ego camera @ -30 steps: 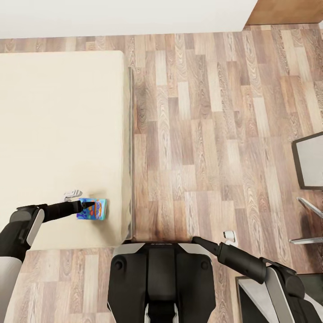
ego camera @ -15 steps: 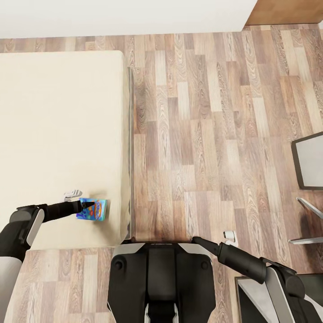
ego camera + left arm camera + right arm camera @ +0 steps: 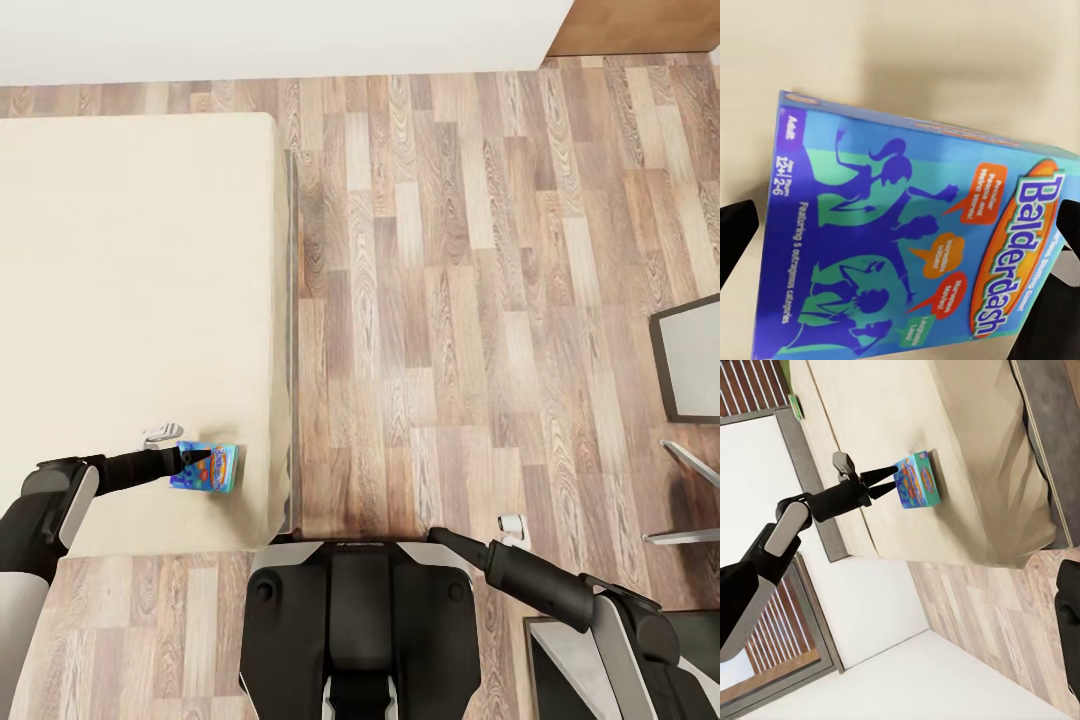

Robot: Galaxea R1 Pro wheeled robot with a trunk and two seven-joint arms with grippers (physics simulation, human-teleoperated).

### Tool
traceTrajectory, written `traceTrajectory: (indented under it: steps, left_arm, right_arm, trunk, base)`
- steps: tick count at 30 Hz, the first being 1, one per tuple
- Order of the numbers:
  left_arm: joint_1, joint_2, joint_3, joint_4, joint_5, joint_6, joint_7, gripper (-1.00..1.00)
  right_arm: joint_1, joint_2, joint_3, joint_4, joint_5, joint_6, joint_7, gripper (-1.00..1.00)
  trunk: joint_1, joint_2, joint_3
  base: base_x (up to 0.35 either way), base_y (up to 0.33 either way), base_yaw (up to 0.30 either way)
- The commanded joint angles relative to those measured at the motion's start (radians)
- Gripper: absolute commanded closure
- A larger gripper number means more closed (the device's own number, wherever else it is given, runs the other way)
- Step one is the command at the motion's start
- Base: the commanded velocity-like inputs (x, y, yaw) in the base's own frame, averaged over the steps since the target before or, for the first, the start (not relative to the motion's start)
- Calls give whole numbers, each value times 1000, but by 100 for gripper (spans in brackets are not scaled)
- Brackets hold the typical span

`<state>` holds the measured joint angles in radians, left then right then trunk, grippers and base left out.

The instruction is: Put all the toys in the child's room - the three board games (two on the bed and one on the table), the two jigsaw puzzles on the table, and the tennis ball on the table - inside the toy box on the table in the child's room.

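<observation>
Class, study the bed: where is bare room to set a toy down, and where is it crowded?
The mattress is bare from its far edge down to the blue board game. It is crowded at the near corner, where the left end effector meets the game.

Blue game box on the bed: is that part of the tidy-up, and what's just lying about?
Part of the job:
blue board game
bed it lies on
left pincer, straddling the box

Just there:
wooden floor
dark-framed grey panel

Bedroom: beige bed (image 3: 130, 300), wood-plank floor (image 3: 480, 300).
</observation>
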<state>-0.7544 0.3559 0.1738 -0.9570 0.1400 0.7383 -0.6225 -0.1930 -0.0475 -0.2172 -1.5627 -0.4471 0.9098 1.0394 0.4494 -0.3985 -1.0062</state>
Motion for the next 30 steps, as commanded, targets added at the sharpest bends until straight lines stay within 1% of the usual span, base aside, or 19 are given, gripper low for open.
traceTrajectory:
  steps: [1,12,17,19,23,25,30]
  left_arm:
    - [0,0,1,0,6,7,0,-100]
    - [0,0,1,0,6,10,-4,-100]
    - [0,0,2,0,10,13,-11,-100]
    - [0,0,1,0,10,15,-29,-100]
    - [0,0,0,0,8,21,-113,-100]
    - [0,0,0,0,8,22,-128,-100]
    - [0,0,0,1,7,22,-142,-100]
  right_arm:
    - [0,0,-1,0,-1,4,2,-100]
    - [0,0,-1,0,-1,6,4,-100]
    - [0,-5,-1,0,-2,6,4,-100]
    - [0,-6,-1,1,-2,6,4,-100]
    - [0,-7,-1,0,-2,6,4,-100]
    - [0,-8,0,0,-2,6,4,-100]
    - [0,-8,0,0,-2,6,4,-100]
  trunk:
    - [1,-1,-1]
    - [1,-1,-1]
    - [1,-1,-1]
    - [1,-1,-1]
    - [1,-1,-1]
    - [1,-1,-1]
    - [1,-1,-1]
  base:
    - [0,0,0]
    - [0,0,0]
    - [0,0,0]
    - [0,0,0]
    - [0,0,0]
    - [0,0,0]
    - [0,0,0]
